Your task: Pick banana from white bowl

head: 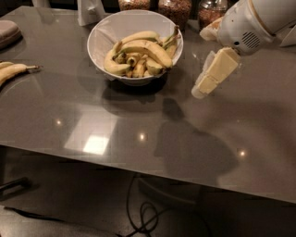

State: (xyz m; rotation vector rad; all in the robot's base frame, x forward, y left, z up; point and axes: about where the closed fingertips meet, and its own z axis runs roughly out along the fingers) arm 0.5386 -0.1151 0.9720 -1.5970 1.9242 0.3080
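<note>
The white bowl stands at the back middle of the grey table and holds several bananas. The long, thick, curved banana lies across the top of the pile, its dark tip toward the bowl's right side. Shorter bananas lie under and around it. My gripper hangs from the white arm to the right of the bowl. It points down and left, is above the tabletop, and holds nothing. It is apart from the bowl, about a hand's width from its rim.
A lone banana lies at the table's left edge and a grey object sits at the back left. Glass jars and a white object stand behind the bowl. Cables lie on the floor below the front edge.
</note>
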